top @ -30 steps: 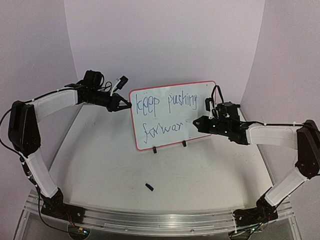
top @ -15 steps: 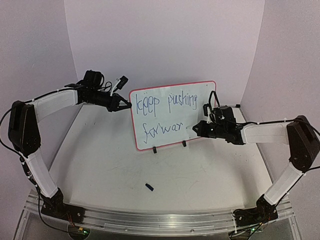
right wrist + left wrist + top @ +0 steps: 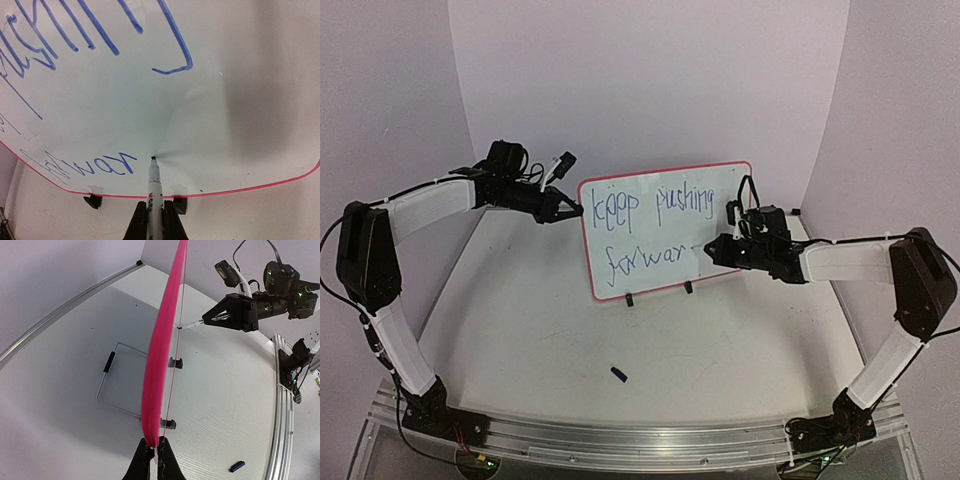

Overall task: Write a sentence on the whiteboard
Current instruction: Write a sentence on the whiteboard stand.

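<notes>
The whiteboard (image 3: 640, 235) stands upright on two black clip feet. On it the sentence (image 3: 655, 205) is in blue, reading "keep pushing" with "forwar" (image 3: 95, 165) below. My left gripper (image 3: 578, 210) is shut on the board's left rim, seen edge-on as a pink band (image 3: 160, 355) between its fingertips (image 3: 156, 442). My right gripper (image 3: 155, 207) is shut on a white marker (image 3: 154, 185). The marker's tip (image 3: 152, 158) touches the board just right of "forwar". In the top view the right gripper (image 3: 712, 245) is at the board's lower right.
A small blue marker cap (image 3: 618, 373) lies on the table in front of the board. A wire stand (image 3: 117, 380) sits behind the board. A metal rail (image 3: 620, 440) runs along the near edge, and walls close in the back and sides.
My right gripper has moved left towards the board, bringing the marker tip onto the surface after "forwar". The left gripper and the board have not moved.
</notes>
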